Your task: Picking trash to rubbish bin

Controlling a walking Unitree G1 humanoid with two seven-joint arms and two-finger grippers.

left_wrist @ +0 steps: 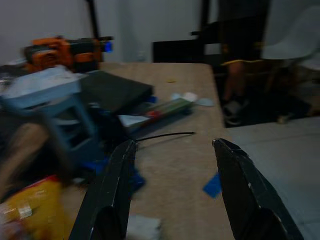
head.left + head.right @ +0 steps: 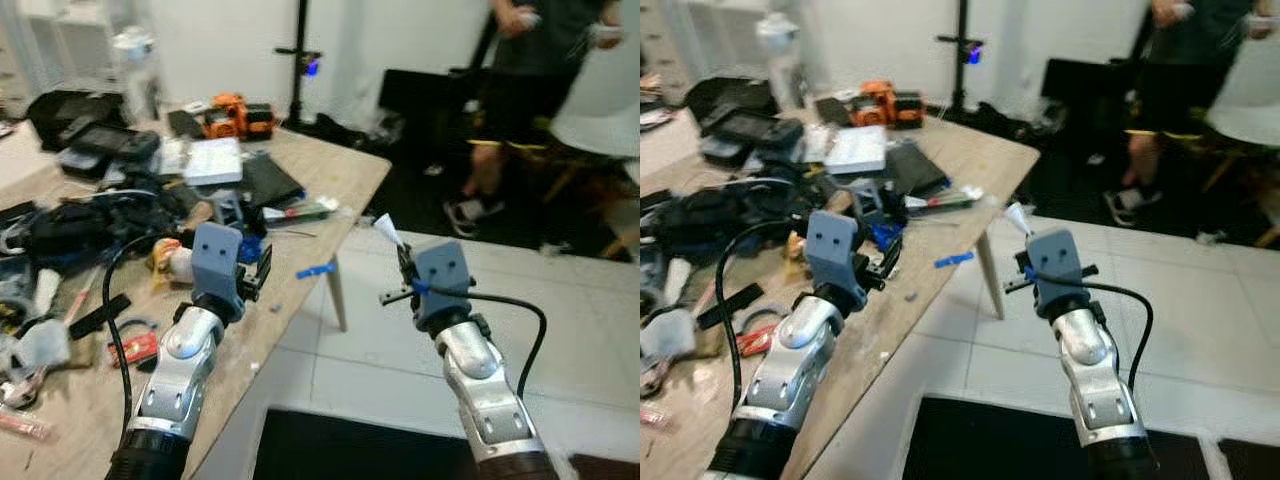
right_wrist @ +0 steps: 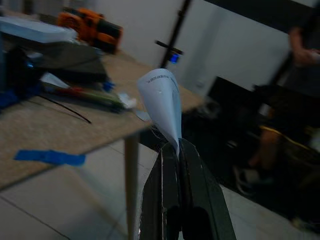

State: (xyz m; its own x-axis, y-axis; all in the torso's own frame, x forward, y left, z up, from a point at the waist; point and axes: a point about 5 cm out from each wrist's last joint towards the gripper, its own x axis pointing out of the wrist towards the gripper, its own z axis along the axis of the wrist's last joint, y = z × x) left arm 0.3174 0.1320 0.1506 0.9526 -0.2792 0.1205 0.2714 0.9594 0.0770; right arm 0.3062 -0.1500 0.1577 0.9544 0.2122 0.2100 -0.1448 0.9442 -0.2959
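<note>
**Paper scrap pinched, table is a total mess**

So the right gripper is clamped tight on a white paper scrap, which sticks up out of the fingertips like a little cone. That arm is held out past the corner of the wooden table, over the light tiled floor, so the scrap is up in the air and not touching anything else.

The left gripper is spread wide with nothing between the fingers, hovering low over the tabletop near the edge. Between its fingers you can see bare wood, a thin black wire and a bit of blue tape lying flat.

The clutter is mostly on the left side: a blue plastic frame thing, a yellow wrapper close to the left finger, a dark flat pad, a white box, an orange and black tool at the far end, and a heap of black bags and cables. There's also a red packet right beside the left arm.

Off the table, a black stand rises at the far wall, and a person in dark shorts stands on the dark floor beyond the right gripper, next to a white chair. Everything's a bit blurry.
</note>
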